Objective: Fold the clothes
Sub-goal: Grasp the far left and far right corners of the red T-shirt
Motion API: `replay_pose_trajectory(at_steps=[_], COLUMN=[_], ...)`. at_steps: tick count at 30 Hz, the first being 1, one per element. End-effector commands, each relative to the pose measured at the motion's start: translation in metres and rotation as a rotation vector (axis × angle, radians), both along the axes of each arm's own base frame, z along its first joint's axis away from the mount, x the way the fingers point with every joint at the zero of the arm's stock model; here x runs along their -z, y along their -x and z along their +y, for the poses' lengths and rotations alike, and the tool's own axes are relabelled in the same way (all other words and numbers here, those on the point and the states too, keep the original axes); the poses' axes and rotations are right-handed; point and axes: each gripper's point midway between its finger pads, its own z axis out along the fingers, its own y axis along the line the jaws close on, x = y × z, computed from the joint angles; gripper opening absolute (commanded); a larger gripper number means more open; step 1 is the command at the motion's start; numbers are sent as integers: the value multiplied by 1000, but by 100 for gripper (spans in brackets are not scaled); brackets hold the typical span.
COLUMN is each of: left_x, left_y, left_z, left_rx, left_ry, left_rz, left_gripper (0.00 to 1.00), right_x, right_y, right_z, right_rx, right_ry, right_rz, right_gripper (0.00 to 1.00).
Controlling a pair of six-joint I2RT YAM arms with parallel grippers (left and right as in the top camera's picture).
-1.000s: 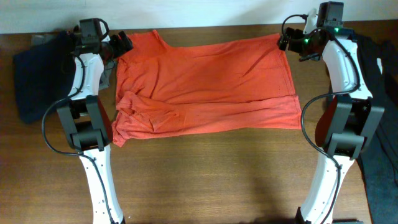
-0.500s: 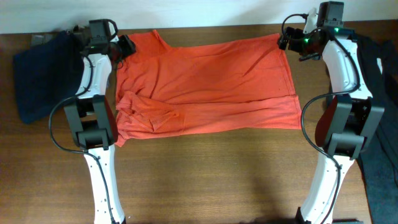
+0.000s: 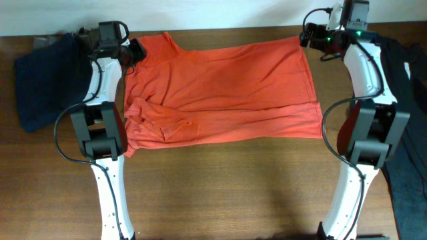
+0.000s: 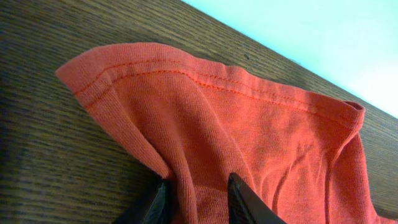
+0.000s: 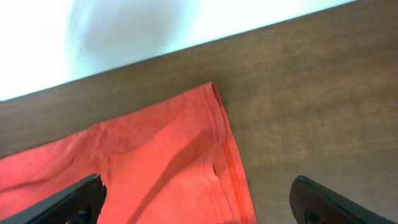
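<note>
Left wrist alone shows left end effector (image 4: 198, 198) part open around T-shirt (image 4: 249, 124).

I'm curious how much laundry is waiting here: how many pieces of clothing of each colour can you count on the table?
Orange-red T-shirt: 1
Navy garment: 1
Black garment: 1, heaped at the right edge, possibly more
Total: 3 that can be told apart
</note>
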Motion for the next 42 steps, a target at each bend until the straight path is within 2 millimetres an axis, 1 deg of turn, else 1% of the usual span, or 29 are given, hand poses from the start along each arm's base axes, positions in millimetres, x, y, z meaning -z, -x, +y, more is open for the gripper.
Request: replay_pose_trajectory(at_steps=[1, 6, 10, 12, 16, 17, 18, 22, 26, 31, 36, 38, 41, 42], left_x=[35, 39, 41, 42, 43, 44, 44, 45, 46, 46, 46, 46, 46, 46], left_y=[11, 18, 20, 22, 23, 24, 25, 27, 27, 28, 28, 28, 28, 28], left_z=[4, 3, 3, 3, 3, 3, 3, 2, 2, 2, 2, 2, 2, 2], left_rx=[-16, -15, -15, -15, -15, -15, -15, -15, -15, -15, -15, -15, -15, -15], left_ry=[-3, -1, 0, 1, 1, 1, 2, 2, 3, 3, 3, 3, 3, 3], left_rz=[78, 110, 125, 132, 139, 143, 146, 157, 160, 161, 160, 160, 161, 161], left_gripper=[31, 31, 31, 31, 31, 31, 31, 31, 31, 30, 30, 30, 30, 30], right_x=[29, 60, 81, 95, 107, 111, 112, 116, 111, 104, 104, 106, 117, 118], right_y=[-11, -37, -50, -51, -49, -48, -48, -47, -52, -58, -59, -59, -58, -58], right_z=[12, 28, 44, 42, 40, 36, 33, 11, 4, 8, 22, 27, 35, 35], right_rx=[-16, -10, -17, -2, -26, -23, -22, 8, -8, -18, -59, -67, -73, -73], right_ry=[-32, -64, -77, -61, -36, 3, 27, 172, 243, 234, 198, 197, 207, 210], right_rz=[9, -51, -88, -78, -64, -58, -57, -45, -74, -113, -127, -124, -108, -106], right_gripper=[99, 99, 99, 99, 99, 99, 99, 99, 99, 99, 99, 99, 100, 97])
